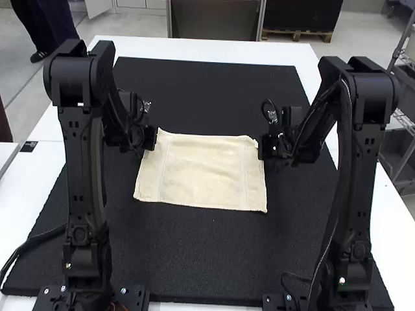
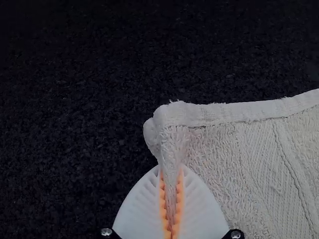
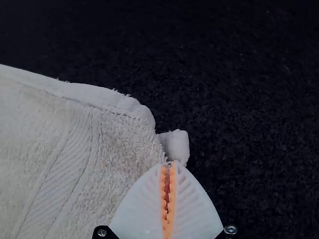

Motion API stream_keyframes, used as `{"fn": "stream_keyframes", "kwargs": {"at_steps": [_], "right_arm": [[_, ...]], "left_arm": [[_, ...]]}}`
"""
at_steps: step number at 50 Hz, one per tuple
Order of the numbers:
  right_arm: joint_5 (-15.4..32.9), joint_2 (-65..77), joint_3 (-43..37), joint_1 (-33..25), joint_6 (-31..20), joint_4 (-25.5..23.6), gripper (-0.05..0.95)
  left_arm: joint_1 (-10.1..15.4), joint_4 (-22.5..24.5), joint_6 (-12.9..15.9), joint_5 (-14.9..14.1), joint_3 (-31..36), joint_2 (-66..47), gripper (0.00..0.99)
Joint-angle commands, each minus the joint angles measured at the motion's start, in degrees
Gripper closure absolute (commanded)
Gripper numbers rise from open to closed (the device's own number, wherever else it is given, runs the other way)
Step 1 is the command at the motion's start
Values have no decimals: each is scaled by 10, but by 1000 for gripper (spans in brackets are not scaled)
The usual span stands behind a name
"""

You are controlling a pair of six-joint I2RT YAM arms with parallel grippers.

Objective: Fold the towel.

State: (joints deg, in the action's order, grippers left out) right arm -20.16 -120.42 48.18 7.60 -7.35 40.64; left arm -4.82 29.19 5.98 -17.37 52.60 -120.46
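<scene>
A cream towel [image 1: 204,172] lies spread on the black mat, roughly rectangular. At its far left corner is my left gripper [image 1: 153,138]; my right gripper [image 1: 264,148] is at the far right corner. In the left wrist view, my left gripper [image 2: 171,199] is shut on a pinched fold of the towel [image 2: 219,154] just below its hemmed corner. The right wrist view has my right gripper [image 3: 168,194] shut on the other corner of the towel [image 3: 60,144], where a small bit of hem bulges out beyond the fingertips.
The black mat [image 1: 194,259] extends around the towel on all sides, over a white table [image 1: 19,214]. Both arms stand at the near edge, one on each side of the towel. A cable lies at the mat's left.
</scene>
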Motion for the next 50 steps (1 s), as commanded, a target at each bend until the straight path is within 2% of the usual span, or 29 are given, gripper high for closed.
{"fn": "stream_keyframes", "kwargs": {"at_steps": [1,12,44,50], "right_arm": [[-37,-7,-1,-5,6,2,920],[-59,10,2,-21,23,7,920],[-95,87,-27,-50,24,6,920],[-103,105,-38,-51,24,4,918]], "left_arm": [[-6,4,3,-13,-10,-6,977],[-6,5,3,-22,-15,20,979],[-6,15,3,-47,-68,94,979],[-18,13,3,-48,-83,112,979]]}}
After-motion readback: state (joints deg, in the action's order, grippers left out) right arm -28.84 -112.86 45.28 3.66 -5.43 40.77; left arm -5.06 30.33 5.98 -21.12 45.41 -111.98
